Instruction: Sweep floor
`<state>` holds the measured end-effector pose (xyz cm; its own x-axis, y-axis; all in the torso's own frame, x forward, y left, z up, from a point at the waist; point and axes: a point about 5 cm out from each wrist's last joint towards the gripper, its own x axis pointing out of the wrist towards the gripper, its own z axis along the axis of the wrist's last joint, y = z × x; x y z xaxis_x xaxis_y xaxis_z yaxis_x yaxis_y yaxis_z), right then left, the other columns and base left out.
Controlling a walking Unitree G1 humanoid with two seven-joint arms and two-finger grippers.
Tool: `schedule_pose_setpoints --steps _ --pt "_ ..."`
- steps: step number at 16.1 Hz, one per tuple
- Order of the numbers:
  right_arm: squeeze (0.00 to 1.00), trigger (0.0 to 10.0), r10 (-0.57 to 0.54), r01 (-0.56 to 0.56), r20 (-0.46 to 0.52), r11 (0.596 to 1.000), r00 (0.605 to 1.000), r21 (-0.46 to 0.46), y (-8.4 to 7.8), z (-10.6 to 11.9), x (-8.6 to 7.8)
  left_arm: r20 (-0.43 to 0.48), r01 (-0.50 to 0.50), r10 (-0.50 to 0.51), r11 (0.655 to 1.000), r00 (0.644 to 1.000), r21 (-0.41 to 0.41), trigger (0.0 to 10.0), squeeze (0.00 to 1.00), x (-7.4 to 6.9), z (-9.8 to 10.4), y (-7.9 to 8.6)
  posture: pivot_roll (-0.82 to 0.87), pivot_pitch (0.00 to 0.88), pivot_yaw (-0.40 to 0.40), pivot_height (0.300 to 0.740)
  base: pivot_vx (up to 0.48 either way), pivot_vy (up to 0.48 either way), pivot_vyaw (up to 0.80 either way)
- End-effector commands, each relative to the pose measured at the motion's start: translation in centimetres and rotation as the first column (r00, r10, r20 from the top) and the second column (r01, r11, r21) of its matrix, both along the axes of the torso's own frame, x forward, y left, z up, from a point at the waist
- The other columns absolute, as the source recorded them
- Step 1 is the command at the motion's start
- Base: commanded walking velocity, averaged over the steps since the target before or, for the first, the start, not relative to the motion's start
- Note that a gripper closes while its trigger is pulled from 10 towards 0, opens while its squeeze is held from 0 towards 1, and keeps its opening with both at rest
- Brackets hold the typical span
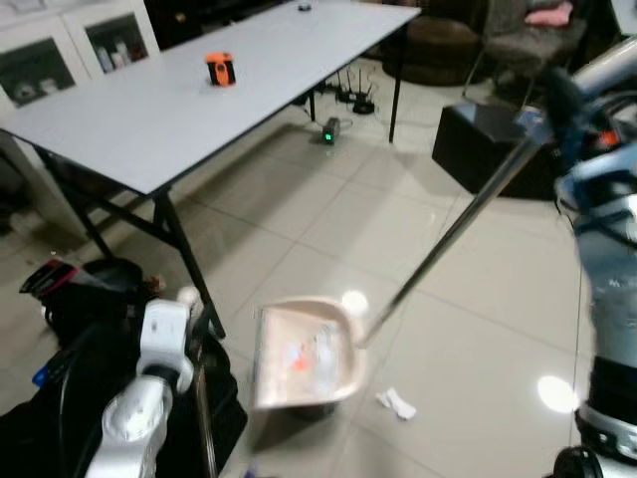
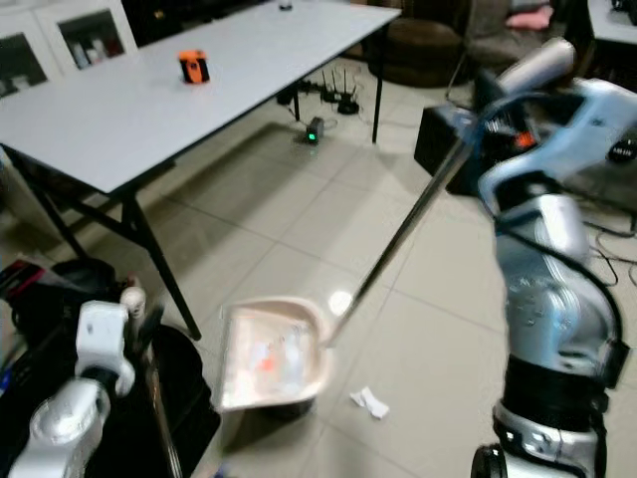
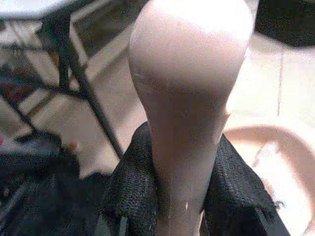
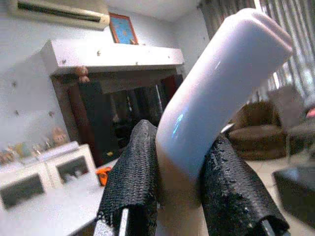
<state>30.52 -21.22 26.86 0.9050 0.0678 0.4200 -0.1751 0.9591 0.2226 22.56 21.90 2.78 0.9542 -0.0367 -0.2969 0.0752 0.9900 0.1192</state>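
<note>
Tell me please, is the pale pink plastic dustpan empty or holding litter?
Holding litter: the pale pink plastic dustpan has orange and white scraps inside. A white crumpled scrap lies beside it.

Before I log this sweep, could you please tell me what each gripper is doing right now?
Left gripper: shut on the broom handle.
Right gripper: shut on the dustpan handle.

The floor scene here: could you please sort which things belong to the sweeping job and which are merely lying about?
Part of the job:
- dustpan, litter inside, held by the right gripper on its long handle
- broom handle, held in the left gripper
- white scrap on the tiles

Lying about:
- table
- orange object
- black bag
</note>
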Motion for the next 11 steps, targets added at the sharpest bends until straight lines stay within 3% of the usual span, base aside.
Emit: schedule_pose_setpoints --steps 1,6,11 --pt "0.00 10.0 -0.023 0.027 0.089 0.998 0.996 -0.052 0.3 1.5 0.0 0.045 -0.017 0.016 0.999 0.999 0.035 10.0 0.00 0.5 0.6 0.7 0.06 0.000 0.071 0.740 0.000 0.000 0.00" --pt "0.00 10.0 0.103 -0.066 0.201 0.981 0.974 -0.180 6.6 1.2 1.3 0.092 -0.058 0.053 0.997 0.994 0.052 10.0 0.00 2.0 0.8 2.4 0.07 0.000 0.064 0.740 0.000 0.000 0.00" --pt "0.00 10.0 0.202 -0.108 0.296 0.946 0.934 -0.306 11.5 0.6 1.5 0.125 -0.066 0.058 0.996 0.990 0.058 10.0 0.00 2.5 1.0 2.8 0.08 0.000 0.068 0.740 0.000 0.000 0.00"
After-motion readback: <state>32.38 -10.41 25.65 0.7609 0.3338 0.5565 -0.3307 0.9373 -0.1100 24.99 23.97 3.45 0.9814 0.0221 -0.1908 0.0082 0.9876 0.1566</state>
